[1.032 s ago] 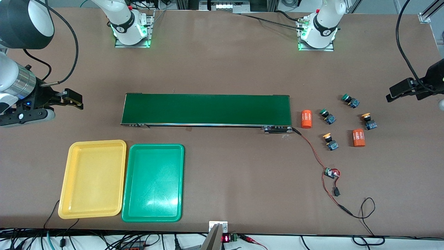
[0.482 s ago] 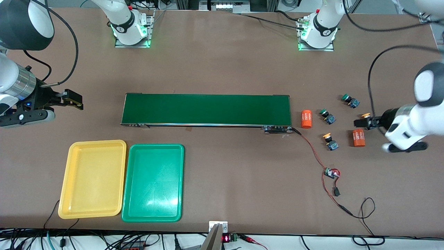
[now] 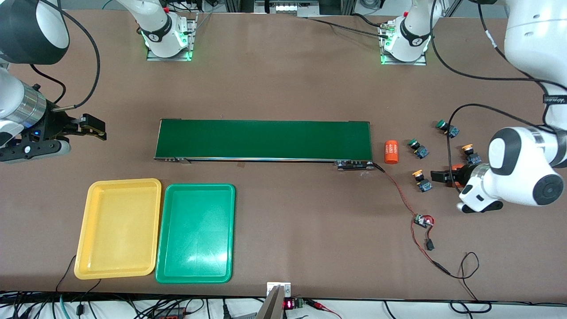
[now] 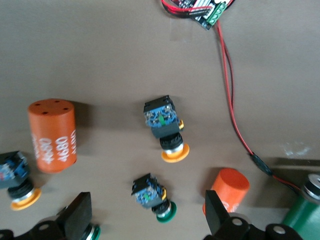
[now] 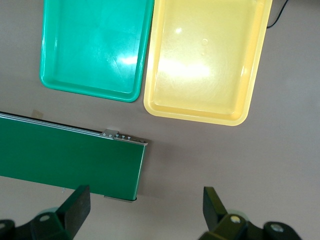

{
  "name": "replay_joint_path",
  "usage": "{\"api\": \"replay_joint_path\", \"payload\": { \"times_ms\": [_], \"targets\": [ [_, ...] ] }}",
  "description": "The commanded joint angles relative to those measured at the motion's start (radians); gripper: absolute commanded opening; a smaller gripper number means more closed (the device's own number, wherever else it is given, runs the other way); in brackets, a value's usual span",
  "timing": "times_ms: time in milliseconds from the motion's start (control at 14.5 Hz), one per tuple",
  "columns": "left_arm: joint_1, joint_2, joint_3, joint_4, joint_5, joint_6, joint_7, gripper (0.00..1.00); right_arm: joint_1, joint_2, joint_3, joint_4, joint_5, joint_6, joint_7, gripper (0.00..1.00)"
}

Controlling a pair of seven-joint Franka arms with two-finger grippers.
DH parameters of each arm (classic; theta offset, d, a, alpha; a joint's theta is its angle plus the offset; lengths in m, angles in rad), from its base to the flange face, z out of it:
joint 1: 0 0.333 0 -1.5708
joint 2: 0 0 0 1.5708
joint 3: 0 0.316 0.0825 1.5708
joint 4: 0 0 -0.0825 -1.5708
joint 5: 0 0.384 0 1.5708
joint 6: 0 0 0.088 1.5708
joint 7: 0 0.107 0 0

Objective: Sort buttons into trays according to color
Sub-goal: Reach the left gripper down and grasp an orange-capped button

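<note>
The left tool hung with its fingers spread apart over the cluster of 4 buttons at the left arm's end of the counter, probably lining up on one to pick. The buttons were round glossy caps on boxy black-and-blue bodies, lying tipped on their sides. The right tool waited, fingers apart, over bare counter near the yellow tray and green tray, both smooth shallow plastic and holding nothing.
</note>
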Motion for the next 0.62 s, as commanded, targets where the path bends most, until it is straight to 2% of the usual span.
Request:
{"api": "replay_joint_path", "payload": {
  "times_ms": [0, 550],
  "targets": [
    [-0.031, 0.050, 0.009, 0.027, -0.002, 0.070, -0.040, 1.00, 0.001, 0.003, 0.003, 0.010, 0.001, -0.006, 0.015, 1.00],
    [-0.034, 0.144, 0.002, 0.018, -0.010, 0.132, -0.135, 1.00, 0.000, 0.006, 0.003, 0.010, 0.004, -0.006, 0.014, 1.00]
  ]
}}
